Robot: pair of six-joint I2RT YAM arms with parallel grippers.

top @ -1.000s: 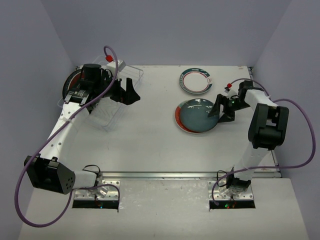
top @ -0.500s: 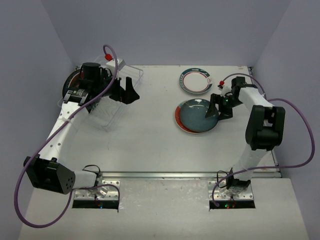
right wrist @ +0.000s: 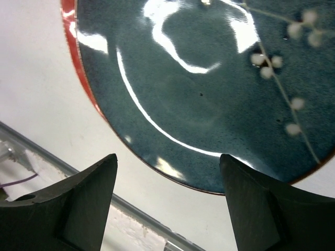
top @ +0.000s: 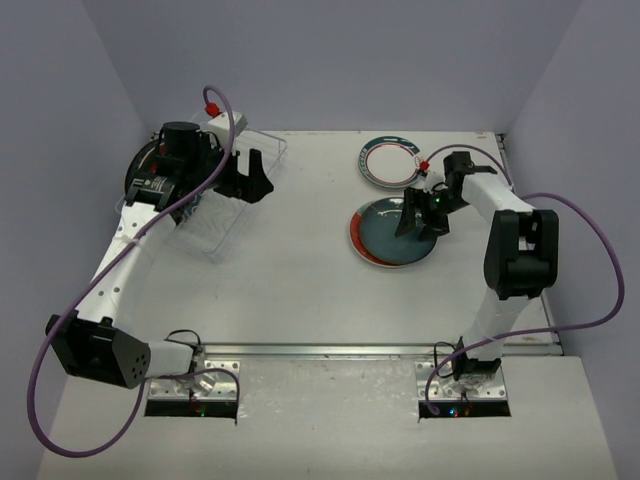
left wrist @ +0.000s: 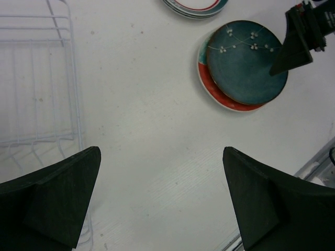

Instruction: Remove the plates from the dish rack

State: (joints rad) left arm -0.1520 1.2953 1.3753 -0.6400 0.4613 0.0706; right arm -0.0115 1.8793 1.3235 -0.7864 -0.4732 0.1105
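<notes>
I see a dark teal plate (left wrist: pixel 246 63) with white blossom sprigs, a red-rimmed plate (left wrist: pixel 213 95), and a white plate (top: pixel 388 162) ringed teal and red.

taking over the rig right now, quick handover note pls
Left gripper: open, empty, by the dish rack.
Right gripper: open, empty, over the dark teal plate.
Done: several plates are out on the table. The dark teal plate sits on a red-rimmed plate, with the white ringed plate beyond them.
Left: a dark plate at the rack's far left end, partly hidden by the left arm. The rack slots in the left wrist view hold none.
</notes>
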